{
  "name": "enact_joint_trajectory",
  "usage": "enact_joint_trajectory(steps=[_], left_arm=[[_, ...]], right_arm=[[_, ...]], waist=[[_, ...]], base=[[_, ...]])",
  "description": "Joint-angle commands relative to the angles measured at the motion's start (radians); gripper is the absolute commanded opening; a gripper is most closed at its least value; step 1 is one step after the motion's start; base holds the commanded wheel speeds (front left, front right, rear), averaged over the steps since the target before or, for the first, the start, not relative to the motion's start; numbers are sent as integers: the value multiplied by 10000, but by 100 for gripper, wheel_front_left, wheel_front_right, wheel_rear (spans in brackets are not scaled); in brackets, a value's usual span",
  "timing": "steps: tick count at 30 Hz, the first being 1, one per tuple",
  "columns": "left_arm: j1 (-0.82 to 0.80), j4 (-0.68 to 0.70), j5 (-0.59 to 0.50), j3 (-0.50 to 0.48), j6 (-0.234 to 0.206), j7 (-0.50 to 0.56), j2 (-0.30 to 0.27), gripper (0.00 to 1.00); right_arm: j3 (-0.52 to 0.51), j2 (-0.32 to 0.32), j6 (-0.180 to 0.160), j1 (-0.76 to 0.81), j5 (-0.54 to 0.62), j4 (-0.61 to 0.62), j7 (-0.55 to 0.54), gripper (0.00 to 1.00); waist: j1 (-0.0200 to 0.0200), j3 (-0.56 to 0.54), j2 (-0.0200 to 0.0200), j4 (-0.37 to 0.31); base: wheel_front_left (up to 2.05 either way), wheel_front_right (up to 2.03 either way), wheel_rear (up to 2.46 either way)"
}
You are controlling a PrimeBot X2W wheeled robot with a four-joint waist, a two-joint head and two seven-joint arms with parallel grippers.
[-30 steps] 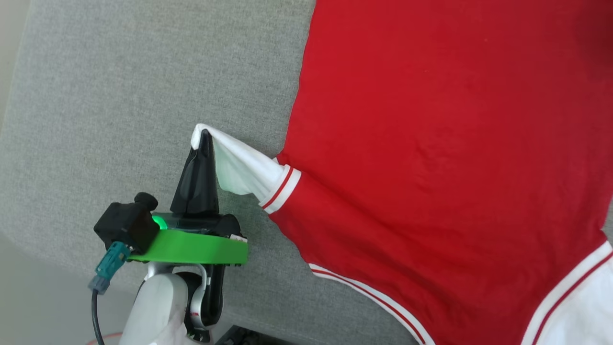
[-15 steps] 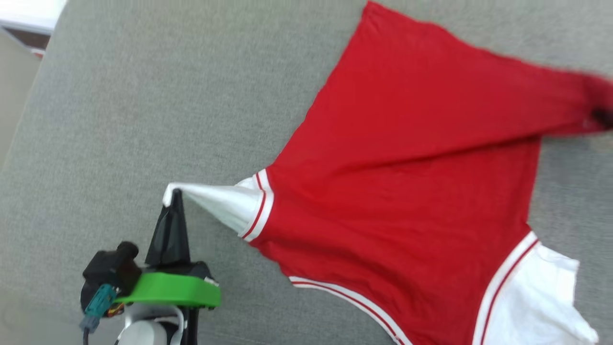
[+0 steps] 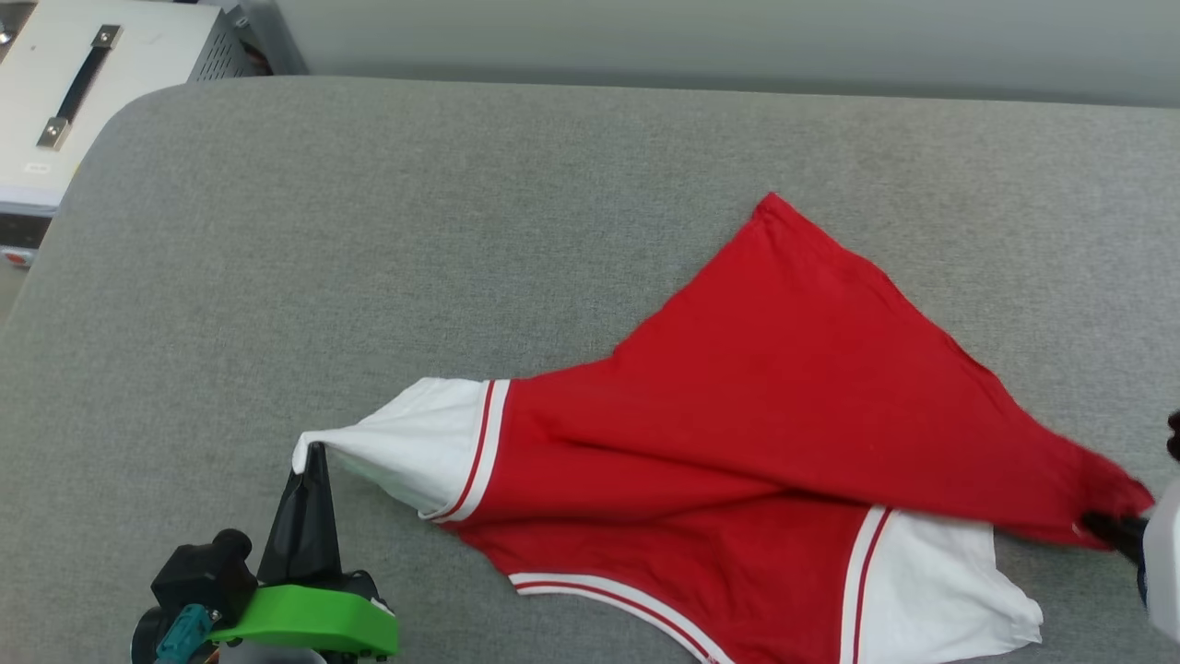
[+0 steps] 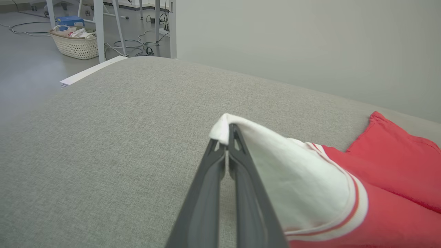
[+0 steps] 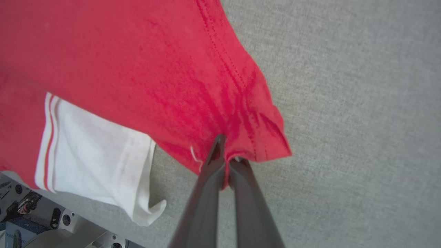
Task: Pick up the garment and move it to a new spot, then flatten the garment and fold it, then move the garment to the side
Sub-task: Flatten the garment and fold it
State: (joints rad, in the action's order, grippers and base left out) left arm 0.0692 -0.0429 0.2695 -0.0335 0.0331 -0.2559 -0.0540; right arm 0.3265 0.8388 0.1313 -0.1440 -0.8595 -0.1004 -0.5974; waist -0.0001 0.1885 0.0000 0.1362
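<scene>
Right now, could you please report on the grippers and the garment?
Left gripper shut on white sleeve tip. Right gripper shut on red hem corner. Garment stretched between them over grey surface. Nothing in the way.

Left end effector [image 3: 311, 452] pinched closed, right end effector [image 3: 1097, 526] likewise

The left gripper [image 3: 313, 452] has two long, flat fingers [image 4: 205, 196] of dark grey plastic, wide at the root and tapering to a narrow point (from the head they read as one black wedge). At their base sits a bright green collar [image 3: 309, 625], with a boxy black camera housing [image 3: 198, 576] on its side and a teal connector [image 3: 184, 636] plugged beneath. The right gripper [image 5: 227, 151] has the same dark fingers, backed by a white shell [image 3: 1163, 567].
</scene>
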Motion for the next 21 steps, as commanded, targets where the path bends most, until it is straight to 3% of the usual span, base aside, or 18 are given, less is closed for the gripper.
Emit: enact_joint_trajectory(steps=[1,8,13,14,15,21], left_arm=[[140,-40,-94,-50,95,-59,37,0],[169,-160,-142,-131,189,-59,37,0],[120,-198,-163,-149,234,-59,37,0],[112,-204,-172,-161,240,-59,37,0],[108,-206,-180,-169,245,-59,37,0],[92,-151,-211,-139,268,-59,37,0]], right_arm=[[-211,-230,-6,535,-74,52,103,0],[-970,-1219,-6,2926,373,-21,29,0],[-1365,-1863,-6,3430,678,20,56,0],[-1507,-1952,-6,3396,782,110,137,93],[-1611,-1997,-6,3352,863,219,193,100],[-2742,-2194,-6,2637,1340,1265,767,100]], waist=[[1,-393,0,-362],[1,-448,0,-385],[1,-417,0,-385],[1,-417,0,-392],[1,-419,0,-397],[1,-444,0,-356]], base=[[0,0,0],[0,0,0],[0,0,0],[0,0,0],[0,0,0],[0,0,0]])
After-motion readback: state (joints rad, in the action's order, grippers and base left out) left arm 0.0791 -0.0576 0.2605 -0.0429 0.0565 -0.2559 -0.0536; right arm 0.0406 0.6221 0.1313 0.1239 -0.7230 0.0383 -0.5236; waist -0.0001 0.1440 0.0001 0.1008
